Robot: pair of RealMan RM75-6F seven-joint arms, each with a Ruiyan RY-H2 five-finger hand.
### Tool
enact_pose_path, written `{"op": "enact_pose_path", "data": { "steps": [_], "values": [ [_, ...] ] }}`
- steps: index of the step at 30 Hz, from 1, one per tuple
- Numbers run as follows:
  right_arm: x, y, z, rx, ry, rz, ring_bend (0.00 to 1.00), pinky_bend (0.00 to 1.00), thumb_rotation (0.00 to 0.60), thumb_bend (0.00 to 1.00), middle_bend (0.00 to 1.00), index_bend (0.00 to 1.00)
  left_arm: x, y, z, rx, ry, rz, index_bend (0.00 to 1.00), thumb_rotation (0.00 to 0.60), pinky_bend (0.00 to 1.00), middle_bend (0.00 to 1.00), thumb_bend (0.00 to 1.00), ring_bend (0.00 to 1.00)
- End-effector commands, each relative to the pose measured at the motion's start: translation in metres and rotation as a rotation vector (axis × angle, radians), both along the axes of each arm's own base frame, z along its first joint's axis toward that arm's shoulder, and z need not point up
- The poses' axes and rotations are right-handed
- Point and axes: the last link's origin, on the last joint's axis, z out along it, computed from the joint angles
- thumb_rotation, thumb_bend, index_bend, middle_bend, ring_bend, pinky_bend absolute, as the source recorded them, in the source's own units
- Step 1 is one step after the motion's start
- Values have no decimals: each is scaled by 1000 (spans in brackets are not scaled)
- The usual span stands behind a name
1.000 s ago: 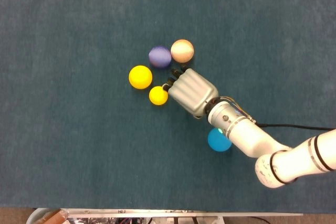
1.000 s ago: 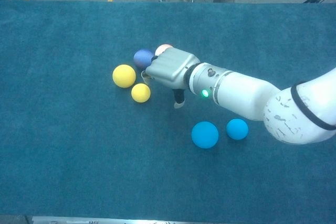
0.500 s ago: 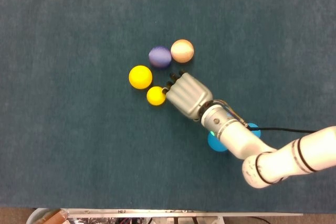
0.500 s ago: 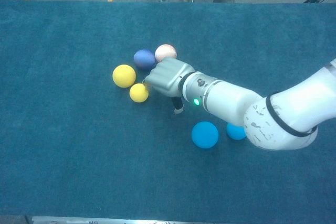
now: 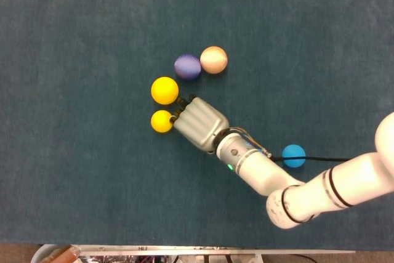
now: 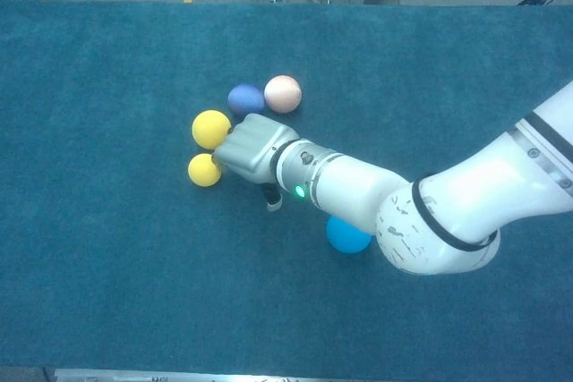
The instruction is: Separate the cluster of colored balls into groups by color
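Nudging the small yellow ball (image 5: 162, 121) beside its larger twin (image 5: 164, 90), the right hand (image 5: 196, 122) is gripping nothing, fingers curled; light and smooth-looking, it is probably rolling easily, so pushing at mid-height suits.

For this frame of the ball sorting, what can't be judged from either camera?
- Robot hand: its fingertips beside the small yellow ball are mostly hidden under its own back in the chest view and seen only from above in the head view, so contact is unclear.
- Large blue ball: partly behind the forearm in the chest view, fully hidden in the head view.
- Left hand: outside both views.
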Motion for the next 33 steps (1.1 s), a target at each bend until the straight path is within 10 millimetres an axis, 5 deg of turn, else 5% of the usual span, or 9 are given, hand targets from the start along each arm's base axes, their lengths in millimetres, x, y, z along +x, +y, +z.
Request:
{"op": "enact_pose_path", "data": {
  "steps": [1, 13, 33],
  "values": [
    [6, 2, -3, 6, -8, 3, 137, 232, 600, 50, 300, 260, 0, -1, 0, 2, 0, 1, 275, 600, 204, 268, 336, 237],
    [23, 11, -7, 26, -47, 24, 137, 232, 600, 49, 300, 260, 1, -3, 2, 7, 5, 4, 275, 600, 204, 268, 336, 237],
    [-2, -30, 51, -131, -70, -25, 137, 232, 600, 50, 301, 260, 3, 8, 3, -12, 10, -28, 271, 600, 204, 267, 337, 237]
  ]
}}
